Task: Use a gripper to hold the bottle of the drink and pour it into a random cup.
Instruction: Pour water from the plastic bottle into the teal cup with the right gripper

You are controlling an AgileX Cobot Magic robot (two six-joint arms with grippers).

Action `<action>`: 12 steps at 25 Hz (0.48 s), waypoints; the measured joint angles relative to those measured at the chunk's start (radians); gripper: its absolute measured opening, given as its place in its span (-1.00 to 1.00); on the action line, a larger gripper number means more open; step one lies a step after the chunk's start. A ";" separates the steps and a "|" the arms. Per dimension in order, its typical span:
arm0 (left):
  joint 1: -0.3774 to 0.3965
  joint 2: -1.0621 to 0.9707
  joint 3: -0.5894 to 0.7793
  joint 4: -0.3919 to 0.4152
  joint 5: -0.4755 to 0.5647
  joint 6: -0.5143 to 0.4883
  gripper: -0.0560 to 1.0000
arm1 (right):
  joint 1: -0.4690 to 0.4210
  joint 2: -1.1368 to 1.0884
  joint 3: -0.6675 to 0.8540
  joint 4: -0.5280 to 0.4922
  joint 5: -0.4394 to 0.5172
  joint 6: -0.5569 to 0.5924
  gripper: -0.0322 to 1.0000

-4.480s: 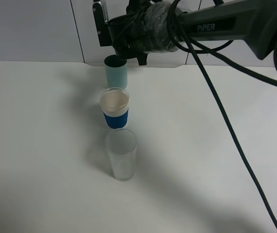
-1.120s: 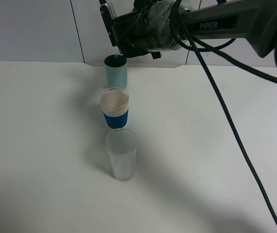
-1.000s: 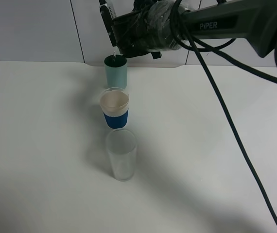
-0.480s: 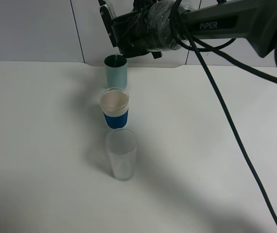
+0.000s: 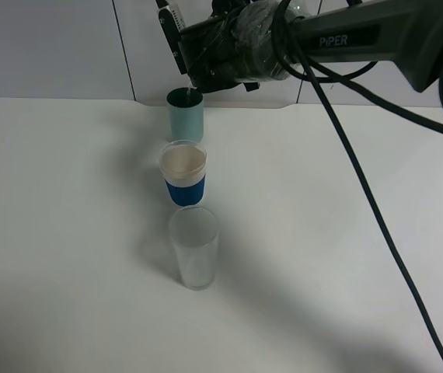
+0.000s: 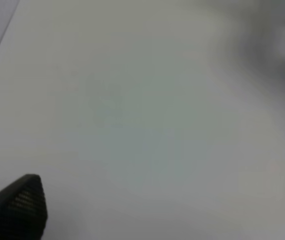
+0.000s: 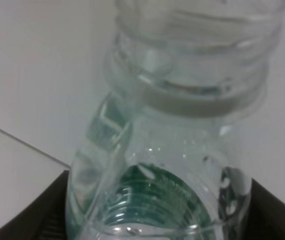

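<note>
One gripper [image 5: 197, 53], the right, squeezes the bottle [image 7: 172, 150], tipped w/ its neck slanting down. Teal cup [image 5: 186, 118] sits right under the gripper tip, so tip more that way.

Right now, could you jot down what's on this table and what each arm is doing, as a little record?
holding: right tool shut on the bottle, tipped above the teal cup
other arm: left tool open, empty, over bare table
row: teal cup farthest, white cup with blue sleeve in the middle, tall clear glass nearest the camera
pouring: thin stream running into the teal cup
</note>
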 joint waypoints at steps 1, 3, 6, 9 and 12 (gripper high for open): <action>0.000 0.000 0.000 0.000 0.000 0.000 0.96 | 0.000 0.000 0.000 -0.005 0.000 0.000 0.16; 0.000 0.000 0.000 0.000 0.000 0.000 0.96 | 0.000 0.000 0.000 -0.008 0.000 0.000 0.16; 0.000 0.000 0.000 0.000 0.000 0.000 0.96 | 0.000 0.000 0.000 -0.011 0.000 0.000 0.16; 0.000 0.000 0.000 0.000 0.000 0.000 0.96 | 0.000 0.000 0.000 -0.019 0.000 0.000 0.16; 0.000 0.000 0.000 0.000 0.000 0.000 0.96 | 0.000 0.000 0.000 -0.034 0.000 0.000 0.16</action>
